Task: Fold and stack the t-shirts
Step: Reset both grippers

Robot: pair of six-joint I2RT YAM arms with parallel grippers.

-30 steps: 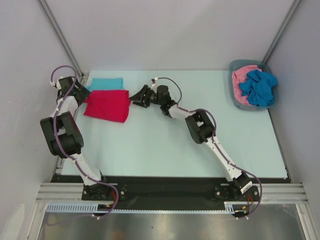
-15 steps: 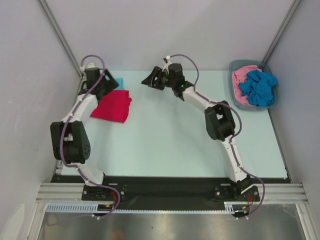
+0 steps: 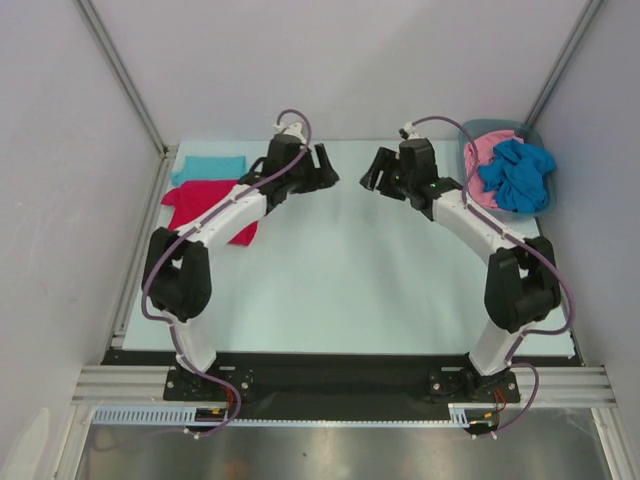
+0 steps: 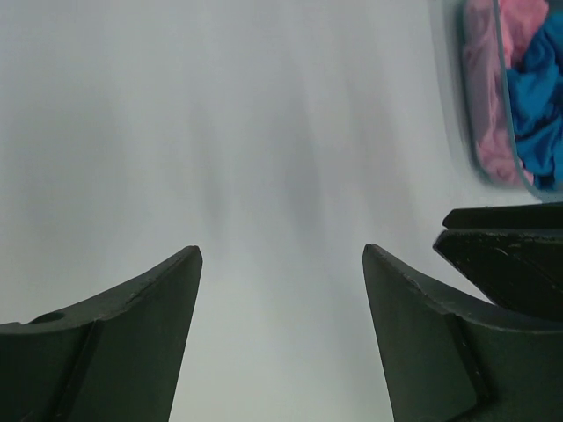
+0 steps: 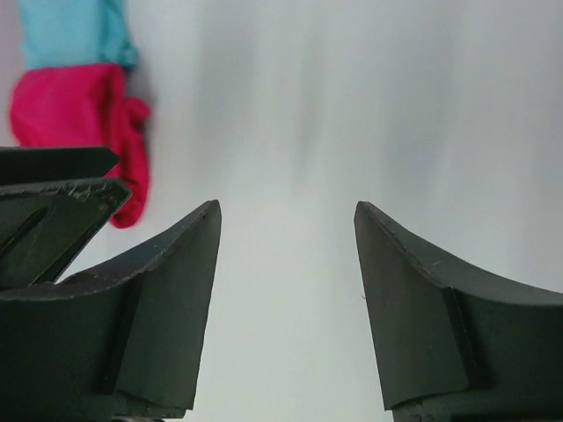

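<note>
Both left gripper (image 3: 329,171) and right gripper (image 3: 369,172) hover top centre, wide open and empty. Red t-shirt (image 3: 205,203) lies upper left; likely next step: fetch another from the bin (image 3: 521,217), upper right.

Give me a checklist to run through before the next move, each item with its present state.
1. Empty left gripper, fingers apart: ok.
2. Empty right gripper, fingers apart: ok.
3. Both grippers clear of each other: ok, a gap shows between them.
4. Stack squared, red t-shirt over teal t-shirt: not ok, teal sticks out on the far side.
5. Shirts left to fold: ok, pink t-shirt and blue t-shirt lie bunched in the grey bin.
</note>
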